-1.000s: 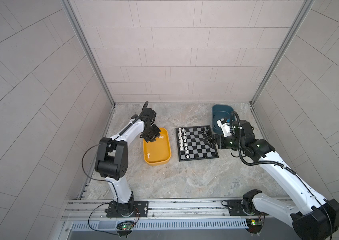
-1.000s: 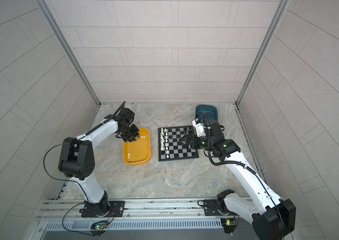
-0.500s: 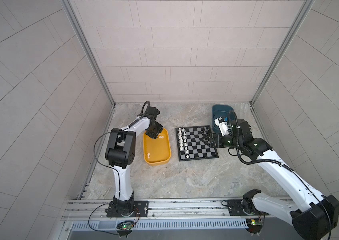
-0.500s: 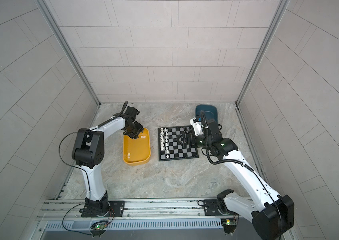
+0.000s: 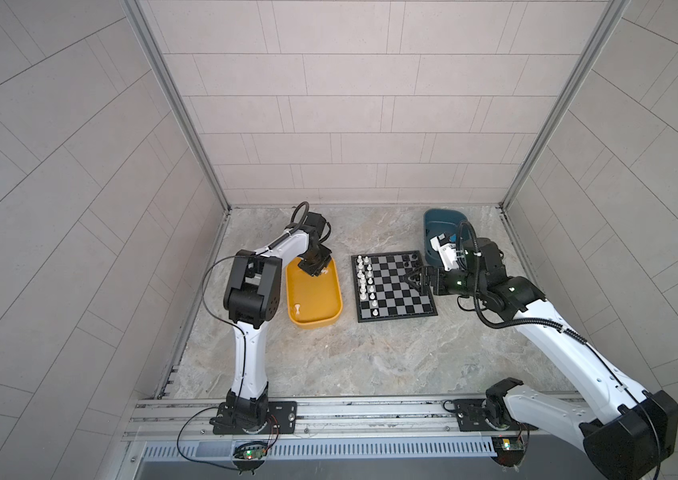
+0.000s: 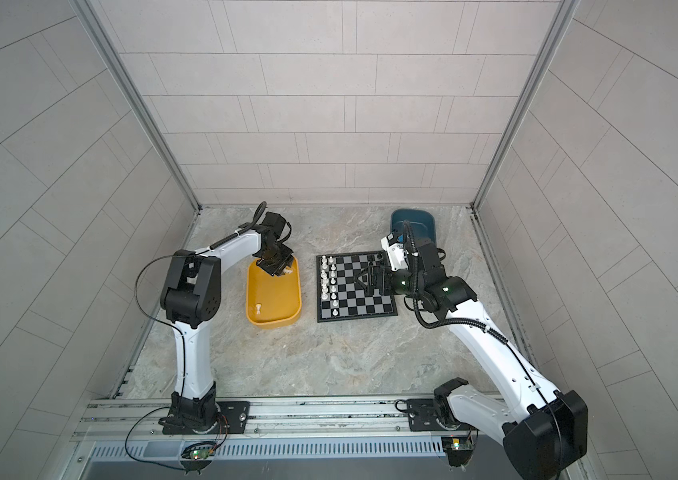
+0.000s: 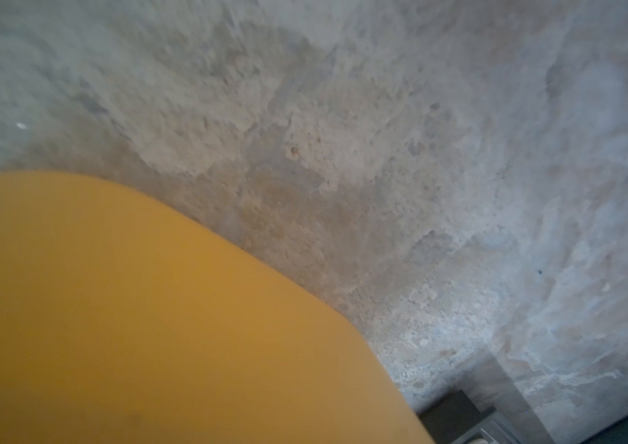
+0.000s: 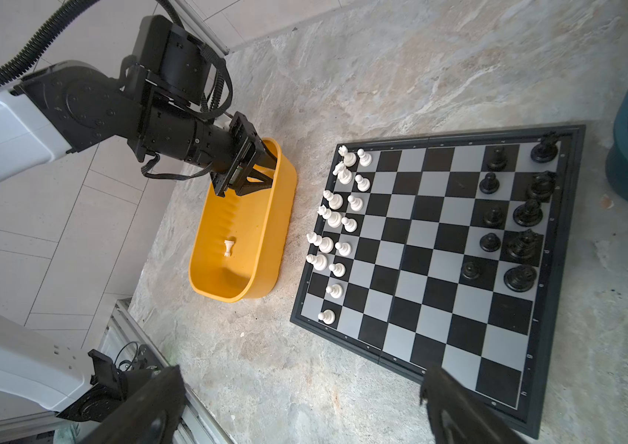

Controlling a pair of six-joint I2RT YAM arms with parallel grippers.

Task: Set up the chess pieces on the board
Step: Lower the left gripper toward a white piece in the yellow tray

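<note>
risks: left gripper (image 8: 266, 172) is dipped into the upper end of the yellow tray (image 5: 331, 316), left of centre frame. whether its jaws are clamped on anything cannot be told. a tiny chessman could be pinched off-centre and dropped, or the white row (image 8: 326, 244) clipped on delivery. right gripper (image 5: 415, 280), spread wide and empty, is held over the board's right side; nearby black pieces (image 8: 524, 246) could be toppled.

board (image 5: 399, 297): centre frame, flat, only part filled. one white piece (image 5: 297, 308) is seen lying in the tray.

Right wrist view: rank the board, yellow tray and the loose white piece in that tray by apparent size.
1. board
2. yellow tray
3. white piece
The gaps are wide, so none of these is a close call.
</note>
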